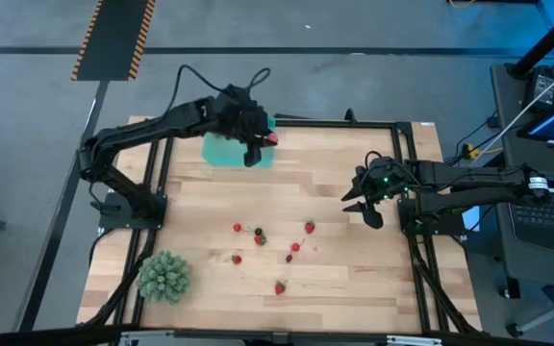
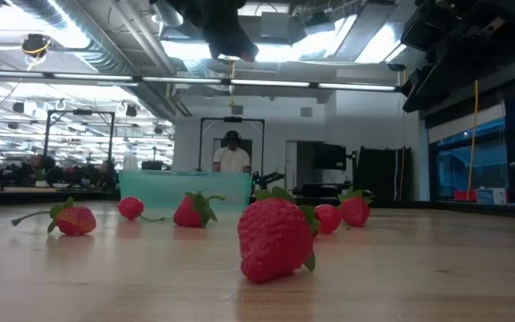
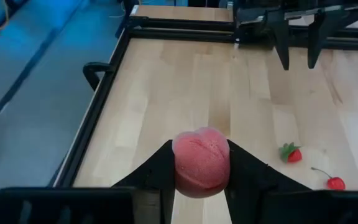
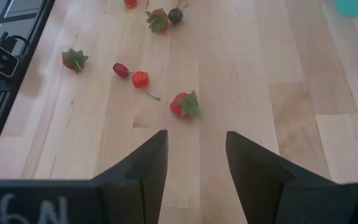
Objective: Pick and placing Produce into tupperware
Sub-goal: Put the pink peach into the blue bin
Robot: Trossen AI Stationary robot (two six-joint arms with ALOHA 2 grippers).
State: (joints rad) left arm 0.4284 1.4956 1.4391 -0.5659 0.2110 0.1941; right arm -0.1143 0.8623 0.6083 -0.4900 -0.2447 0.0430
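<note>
Holding a pale pink, lobed, strawberry-like fruit [image 3: 201, 163] between closed fingers, the left pincer [image 1: 258, 146] hangs over the shallow translucent teal plastic container [image 1: 221, 150] in the upper middle of the high view, above the light wooden plank surface [image 1: 335, 173]. This looks like the delivery step: the fruit is carried and not yet released. The next move calls for lowering over the container's inside and parting the fingers so the fruit drops within the walls. The remaining small red fruits [image 1: 260, 238] lie scattered in the lower centre of the high view, well apart from the container. The right pincer [image 1: 364, 205] waits at centre right, fingers spread wide with nothing between them.
</note>
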